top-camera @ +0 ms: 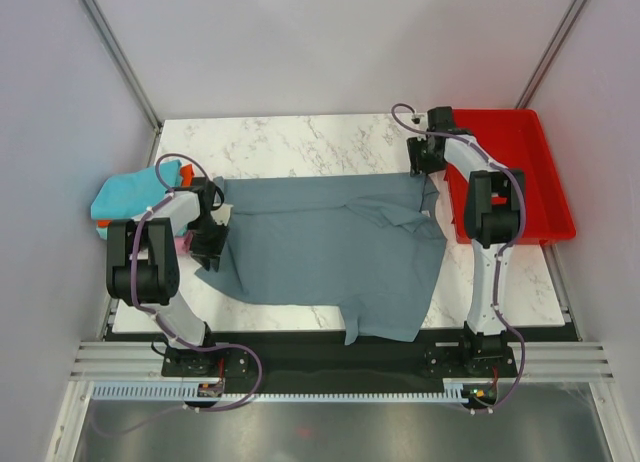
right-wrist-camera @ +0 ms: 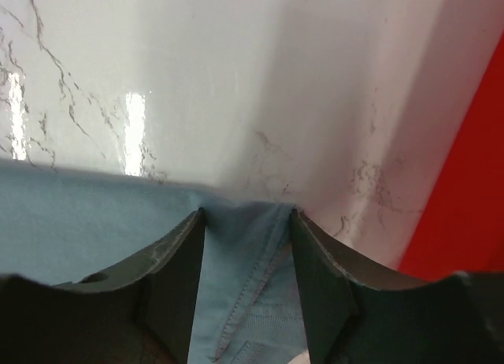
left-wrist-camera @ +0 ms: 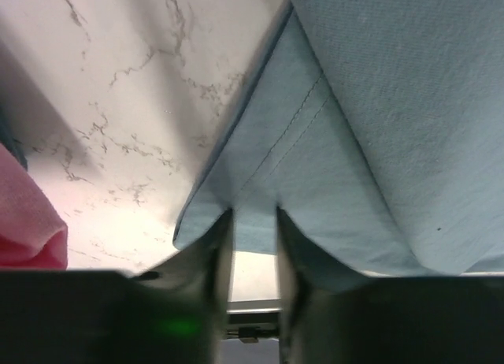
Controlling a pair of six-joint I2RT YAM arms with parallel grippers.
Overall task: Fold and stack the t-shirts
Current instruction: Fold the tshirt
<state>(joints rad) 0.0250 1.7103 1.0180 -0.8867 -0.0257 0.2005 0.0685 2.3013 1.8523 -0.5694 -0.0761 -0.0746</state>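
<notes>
The large slate grey-blue t-shirt lies spread over the marble table. My left gripper is at its left edge. In the left wrist view the jaws stand a little apart over a hemmed edge of the shirt, and the fingertips show on top of the cloth. My right gripper is at the shirt's far right corner. Its jaws are open, straddling a stitched edge of the shirt on the table. The folded teal shirt lies at the left, with orange and pink cloth showing beside it.
A red plastic tray stands at the back right, close to the right gripper; its side shows in the right wrist view. Bare marble table lies behind the shirt. The shirt's lower part hangs over the table's near edge.
</notes>
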